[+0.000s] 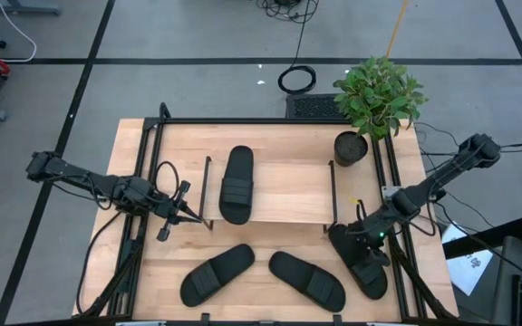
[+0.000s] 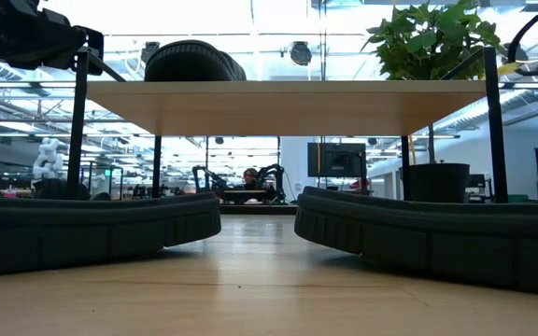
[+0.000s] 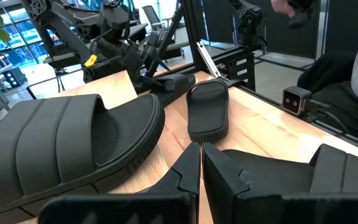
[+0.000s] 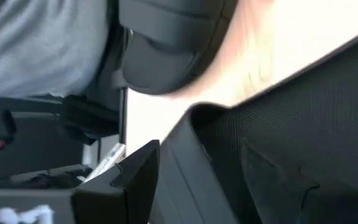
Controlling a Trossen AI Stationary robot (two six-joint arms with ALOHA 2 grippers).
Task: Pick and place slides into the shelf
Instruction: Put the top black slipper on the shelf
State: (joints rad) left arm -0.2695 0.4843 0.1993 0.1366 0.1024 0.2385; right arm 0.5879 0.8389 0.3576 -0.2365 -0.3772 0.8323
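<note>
One black slide [image 1: 236,186] lies flat on the shelf's wood top [image 1: 288,195], also seen from below as a dark hump [image 2: 194,61]. Two slides [image 1: 217,273] [image 1: 307,280] rest sole-down on the table in front of the shelf. A fourth slide [image 1: 362,263] lies near the table's right edge, under my right gripper [image 1: 362,241], which is open and slants down at its far end. My left gripper [image 1: 184,215] is shut and hovers level beside the shelf's left wire frame [image 1: 208,213], with nothing between its fingers. My right gripper has one finger [image 4: 135,180] close beside the rim of the slide's sole [image 4: 197,149]. The other finger shows in front of the slide's footbed. Whether either finger touches the slide, I cannot tell. The slide lies flat on the table.
A potted plant [image 1: 374,100] with a dark pot [image 1: 350,148] stands on the table at the shelf's far right corner. Black frame rails [image 1: 139,181] run along the table's left and right sides. A person sits beyond the table's front side.
</note>
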